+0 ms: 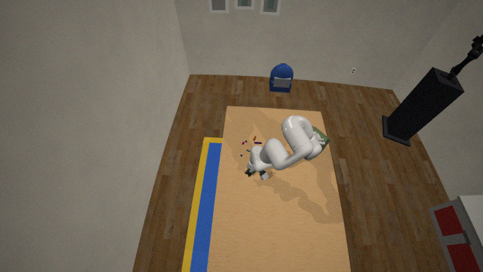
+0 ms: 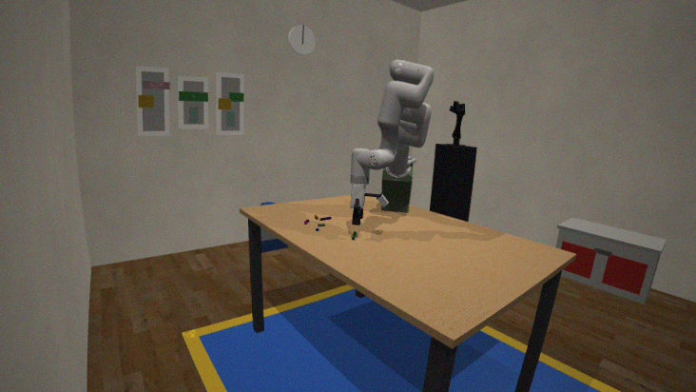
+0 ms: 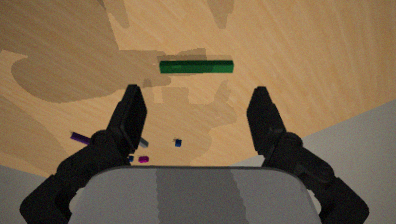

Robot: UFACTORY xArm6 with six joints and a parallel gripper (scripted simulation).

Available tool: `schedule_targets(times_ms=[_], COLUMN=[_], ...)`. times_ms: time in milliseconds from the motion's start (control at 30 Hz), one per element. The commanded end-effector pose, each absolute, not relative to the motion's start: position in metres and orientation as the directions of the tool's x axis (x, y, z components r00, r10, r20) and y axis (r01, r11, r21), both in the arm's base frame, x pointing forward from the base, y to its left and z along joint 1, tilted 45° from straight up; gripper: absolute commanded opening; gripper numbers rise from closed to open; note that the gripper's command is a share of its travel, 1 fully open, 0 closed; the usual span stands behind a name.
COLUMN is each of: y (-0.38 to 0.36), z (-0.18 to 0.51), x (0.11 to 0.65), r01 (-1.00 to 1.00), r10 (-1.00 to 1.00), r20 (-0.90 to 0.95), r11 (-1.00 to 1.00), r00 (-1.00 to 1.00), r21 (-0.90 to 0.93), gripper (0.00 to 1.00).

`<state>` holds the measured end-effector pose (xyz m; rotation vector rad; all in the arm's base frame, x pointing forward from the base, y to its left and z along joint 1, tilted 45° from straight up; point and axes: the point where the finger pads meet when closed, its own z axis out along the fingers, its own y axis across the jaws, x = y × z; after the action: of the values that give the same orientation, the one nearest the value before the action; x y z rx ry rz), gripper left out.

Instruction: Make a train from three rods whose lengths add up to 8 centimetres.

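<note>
My gripper (image 3: 197, 98) is open and empty, pointing down over the table near its left edge; it also shows in the exterior view (image 2: 357, 220). A green rod (image 3: 196, 66) lies flat on the table just beyond the fingertips, apart from them, and shows in the exterior view (image 2: 354, 235). Behind the fingers lie a purple rod (image 3: 80, 137), a grey rod (image 3: 144, 143), a blue rod (image 3: 177, 143), a magenta rod (image 3: 143, 159) and a second blue rod (image 3: 130, 158). An orange rod (image 1: 254, 137) lies farther back beside the purple rod (image 1: 257, 142). The rods lie scattered, none end to end.
The table's left edge (image 1: 221, 158) is close to the gripper and the rods. The arm's base stands on a green block (image 2: 396, 192) at the back of the table. A black pillar (image 2: 452, 180) stands behind the table.
</note>
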<state>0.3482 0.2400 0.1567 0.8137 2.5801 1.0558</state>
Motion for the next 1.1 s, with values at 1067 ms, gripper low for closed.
schedule_targets(times_ms=[1067], y=[0.096], z=[0.098], x=[0.47], r01=[0.902], r10=[0.747], r20=[0.648], r11=[-0.37], r00=[0.146], r21=[0.223], gripper=[1.0])
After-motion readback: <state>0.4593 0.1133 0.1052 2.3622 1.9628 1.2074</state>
